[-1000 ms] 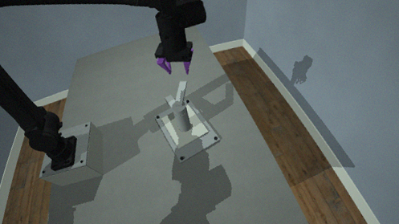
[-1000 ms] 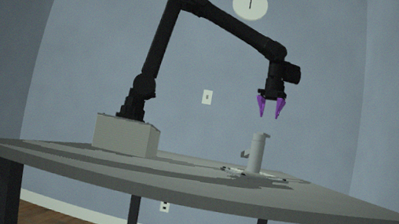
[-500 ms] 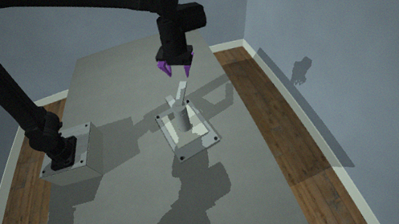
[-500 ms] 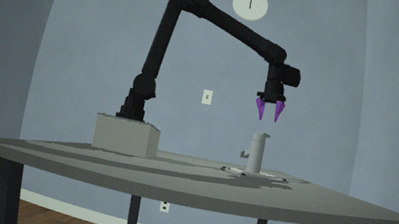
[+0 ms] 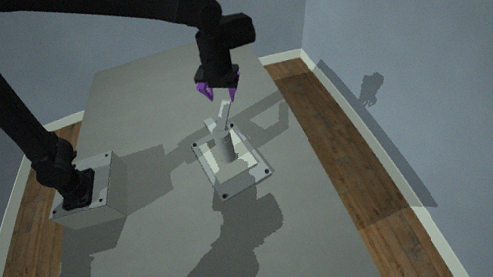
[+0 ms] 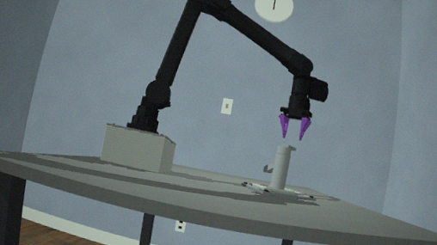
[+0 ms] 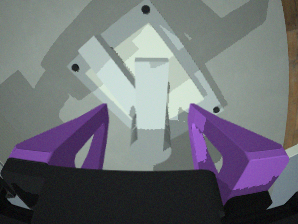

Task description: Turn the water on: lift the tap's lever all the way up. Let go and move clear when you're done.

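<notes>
I have the end effector hanging just above the tap on the bench, fingers apart and holding nothing, with the lever untouched and not yet raised, so the entire lift remains.

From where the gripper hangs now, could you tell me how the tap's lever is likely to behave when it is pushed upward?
The lever is a flat, straight bar, so it probably stays stiff and pivots rather than bending. Its smooth faces may let the open gripper slip along it. The tap stands on a base plate with a bolt at each visible corner, so it seems unlikely to tip.
</notes>
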Robot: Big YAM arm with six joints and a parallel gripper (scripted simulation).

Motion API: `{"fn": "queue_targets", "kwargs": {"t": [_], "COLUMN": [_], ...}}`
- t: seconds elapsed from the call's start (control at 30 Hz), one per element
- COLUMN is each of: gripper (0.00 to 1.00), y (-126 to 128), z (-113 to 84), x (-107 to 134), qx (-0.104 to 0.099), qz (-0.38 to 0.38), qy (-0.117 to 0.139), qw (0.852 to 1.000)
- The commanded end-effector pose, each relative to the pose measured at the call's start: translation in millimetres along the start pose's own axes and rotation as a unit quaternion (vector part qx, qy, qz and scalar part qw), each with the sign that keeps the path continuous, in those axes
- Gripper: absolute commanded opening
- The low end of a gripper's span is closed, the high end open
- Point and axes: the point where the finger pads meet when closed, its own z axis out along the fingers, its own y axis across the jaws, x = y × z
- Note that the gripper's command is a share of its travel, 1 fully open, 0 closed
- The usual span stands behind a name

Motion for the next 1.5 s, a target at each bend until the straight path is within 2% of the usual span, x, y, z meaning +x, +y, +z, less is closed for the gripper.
{"fn": "queue_targets", "kwargs": {"t": [0.0, 0.43, 1.47], "gripper": [0.59, 0.59, 0.59], "y": [1, 1, -3], "z": [8.8, 24.5, 19.6], "x": [-7, -8, -10], "qx": [-0.001, -0.001, 0.006], "qz": [-0.002, -0.002, -0.002], "qy": [0.000, -0.001, -0.005], "qw": [1.000, 1.000, 1.000]}}
